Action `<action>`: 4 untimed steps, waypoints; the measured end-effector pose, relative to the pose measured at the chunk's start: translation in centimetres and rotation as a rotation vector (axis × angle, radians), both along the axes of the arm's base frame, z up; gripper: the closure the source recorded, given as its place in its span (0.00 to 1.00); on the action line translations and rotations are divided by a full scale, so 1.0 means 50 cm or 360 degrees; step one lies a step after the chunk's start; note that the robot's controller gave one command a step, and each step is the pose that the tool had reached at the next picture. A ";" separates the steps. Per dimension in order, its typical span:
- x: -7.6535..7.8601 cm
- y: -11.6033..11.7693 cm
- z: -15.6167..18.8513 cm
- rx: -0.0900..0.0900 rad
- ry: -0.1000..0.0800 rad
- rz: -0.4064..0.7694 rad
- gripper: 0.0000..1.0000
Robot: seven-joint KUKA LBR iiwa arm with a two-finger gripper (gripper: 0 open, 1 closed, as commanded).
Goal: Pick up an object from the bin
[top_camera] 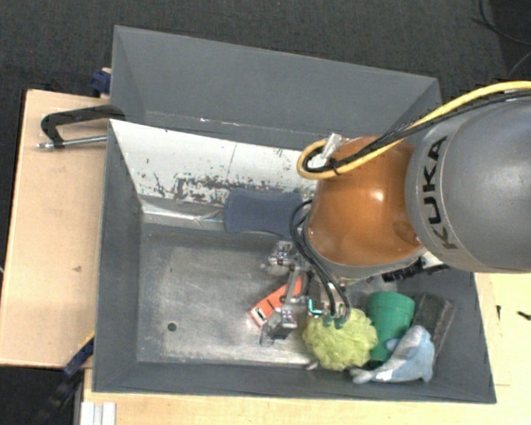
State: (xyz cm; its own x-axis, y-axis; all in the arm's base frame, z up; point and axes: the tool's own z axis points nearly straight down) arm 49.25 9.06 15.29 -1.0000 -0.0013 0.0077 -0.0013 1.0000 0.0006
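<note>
The gripper (285,315) is low in the bin (191,289), down near the floor a little right of the middle and towards the front wall. From where I stand I cannot tell whether it is apart or closed; the metal parts and wires under the wrist crowd the spot. Right against its left side lies a small orange-and-white thing (266,309), flat on the grey floor, touching or nearly touching the gripper, though I cannot say it is held. Just to the right sits a fuzzy yellow-green ball (341,340), pressed up close. Beyond that, in the front right corner, a green cup-shaped thing (390,315), a pale blue soft lump (408,358) and a dark flat piece (435,315) are bunched together. Further back, a dull blue-grey pad (258,212) leans at the foot of the rear wall. Above it all bulges the arm's orange cover (364,213).
</note>
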 end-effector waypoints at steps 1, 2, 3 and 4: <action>0.004 -0.001 0.007 0.0001 -0.0012 -0.0001 0.00; 0.011 -0.026 -0.042 0.0004 -0.0025 0.0130 0.00; 0.025 -0.072 -0.135 0.0002 -0.0012 0.0566 0.00; 0.071 -0.065 -0.155 0.0005 -0.0036 0.0701 1.00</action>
